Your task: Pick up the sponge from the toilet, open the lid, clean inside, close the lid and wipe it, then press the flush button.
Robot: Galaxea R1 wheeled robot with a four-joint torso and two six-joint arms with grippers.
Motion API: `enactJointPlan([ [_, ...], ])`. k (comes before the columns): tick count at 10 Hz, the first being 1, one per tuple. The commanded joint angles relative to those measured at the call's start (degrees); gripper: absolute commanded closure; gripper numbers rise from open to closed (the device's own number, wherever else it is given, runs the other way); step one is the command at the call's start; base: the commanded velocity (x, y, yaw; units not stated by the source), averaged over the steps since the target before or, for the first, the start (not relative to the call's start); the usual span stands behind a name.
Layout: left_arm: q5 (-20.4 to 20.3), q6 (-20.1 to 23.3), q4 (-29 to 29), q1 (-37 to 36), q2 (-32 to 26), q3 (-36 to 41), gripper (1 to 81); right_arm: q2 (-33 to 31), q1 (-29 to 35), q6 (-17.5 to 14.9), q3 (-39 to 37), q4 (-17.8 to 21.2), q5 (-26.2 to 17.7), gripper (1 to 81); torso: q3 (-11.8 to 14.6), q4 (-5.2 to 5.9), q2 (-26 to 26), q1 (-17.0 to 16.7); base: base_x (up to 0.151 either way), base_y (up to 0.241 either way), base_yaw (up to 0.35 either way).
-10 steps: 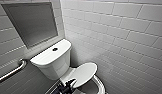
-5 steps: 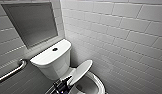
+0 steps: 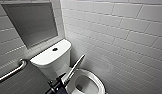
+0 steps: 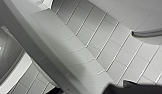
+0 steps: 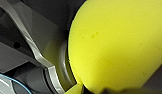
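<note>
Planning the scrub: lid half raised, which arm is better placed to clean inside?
Right: it holds the bright yellow oblong sponge; the left gripper is at the white oval plastic lid.

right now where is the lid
In the head view the lid stands half raised and tilted, between the tank on its left and the open bowl on its right, with the left gripper at its lower edge.
</note>
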Motion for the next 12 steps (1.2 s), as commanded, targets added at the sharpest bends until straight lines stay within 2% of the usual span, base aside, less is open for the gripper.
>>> enactJointPlan([
  [1,-0.6,-2.8,0.3,-6.6,-3.7,-0.7,1.0,1.5,-0.1,0.0,1.7,-0.9,-2.0,81.1,0.0,0.0,0.0,0.0,0.0,0.0,0.0],
  [2,-0.4,-5.4,0.4,-7.1,-3.7,-2.2,1.0,1.6,-0.1,0.0,1.7,-0.9,-2.1,81.1,0.0,0.0,0.0,0.0,0.0,0.0,0.0],
  [5,0.4,-7.6,0.4,-9.1,-1.8,-6.5,1.0,1.8,-0.2,0.0,1.7,-0.9,-2.1,81.1,0.0,0.0,0.0,0.0,0.0,0.0,0.0],
  [8,1.5,-14.4,1.2,-13.7,0.8,-17.8,1.0,2.2,-0.8,0.0,1.5,-0.9,-2.0,81.1,0.0,0.0,0.0,0.0,0.0,0.0,0.0],
  [10,1.7,-16.7,1.2,-13.9,0.5,-22.6,1.0,2.3,-1.2,0.1,1.4,-0.7,-1.9,81.1,0.0,0.0,0.0,0.0,0.0,0.0,0.0],
  [12,1.6,-17.0,2.3,-13.2,-0.7,-23.4,1.0,2.3,-1.3,0.0,1.6,-0.6,-1.8,81.1,0.0,0.0,0.0,0.0,0.0,0.0,0.0],
])
